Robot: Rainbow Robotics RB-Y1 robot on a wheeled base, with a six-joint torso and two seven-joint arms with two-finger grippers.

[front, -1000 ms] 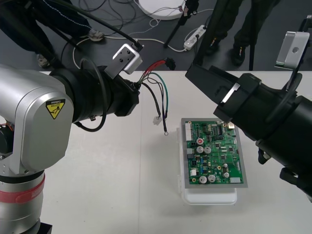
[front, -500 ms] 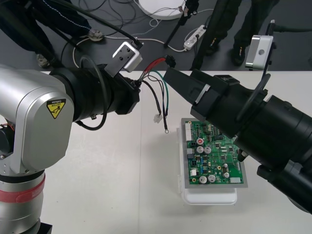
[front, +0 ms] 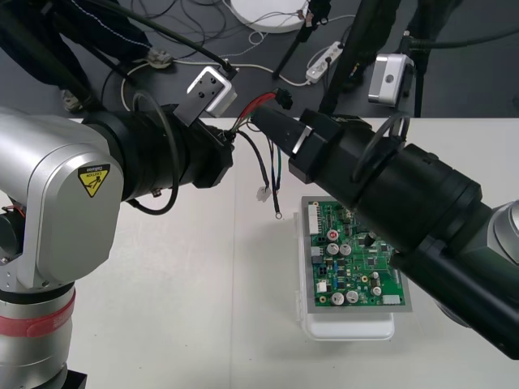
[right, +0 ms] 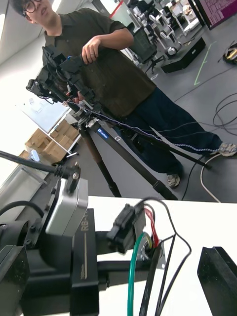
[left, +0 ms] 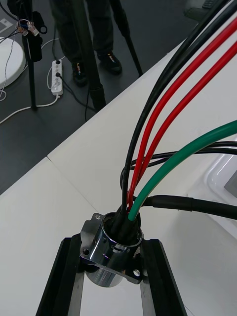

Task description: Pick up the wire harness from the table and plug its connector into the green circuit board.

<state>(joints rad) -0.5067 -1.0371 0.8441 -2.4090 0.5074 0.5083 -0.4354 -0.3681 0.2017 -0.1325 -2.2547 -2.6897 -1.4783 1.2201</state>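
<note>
While the green circuit board [front: 357, 259] lies flat on its white base [front: 349, 328] on the light table [front: 162, 308], your wire harness [front: 259, 154] hangs in the air beyond the board's far left corner, apart from the board. Your left gripper [front: 233, 139] holds it there. In the left wrist view its two black fingers [left: 58, 276] press against either side of the round metal socket [left: 111, 249], so the jaws are clamped on the socket. Red, black and green wires [left: 163, 128] rise out of the socket's mouth.

From that grip the red wires run on to the small black plug [front: 282, 101], the part of the harness farthest from the board, out near the table's far edge. Thin black strands drop toward the board and end in a small white connector [front: 262, 194] and a ring tip [front: 276, 216], just off the board's far left corner. Whether these touch the table cannot be told.

Your right gripper [front: 272, 123] reaches in above the board's far right side, and its tip is close beside the plug and the left gripper. In the right wrist view its fingers [right: 219, 279] stand wide apart — open — with the plug and socket ahead of them, untouched.
</note>
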